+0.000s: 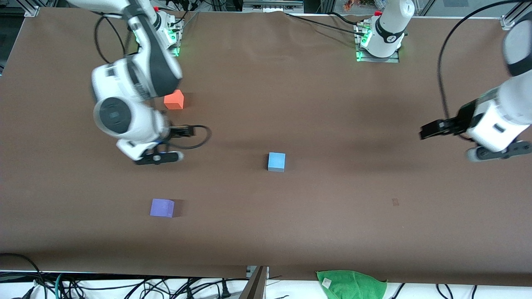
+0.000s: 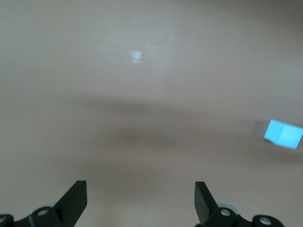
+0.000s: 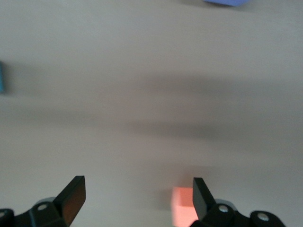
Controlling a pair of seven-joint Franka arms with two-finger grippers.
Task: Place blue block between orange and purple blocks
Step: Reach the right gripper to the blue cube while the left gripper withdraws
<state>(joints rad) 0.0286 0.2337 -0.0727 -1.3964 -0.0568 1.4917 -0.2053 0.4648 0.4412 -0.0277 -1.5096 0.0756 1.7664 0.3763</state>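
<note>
The blue block sits alone near the middle of the table. It also shows in the left wrist view and at the edge of the right wrist view. The orange block lies toward the right arm's end, farther from the front camera. The purple block lies nearer the camera at the same end. My right gripper hangs open and empty over the table between them, closer to the orange block. My left gripper is open and empty in the air at the left arm's end, well apart from the blue block.
A green cloth lies off the table's edge nearest the front camera. Cables run along that edge. A small pale mark is on the brown table cover.
</note>
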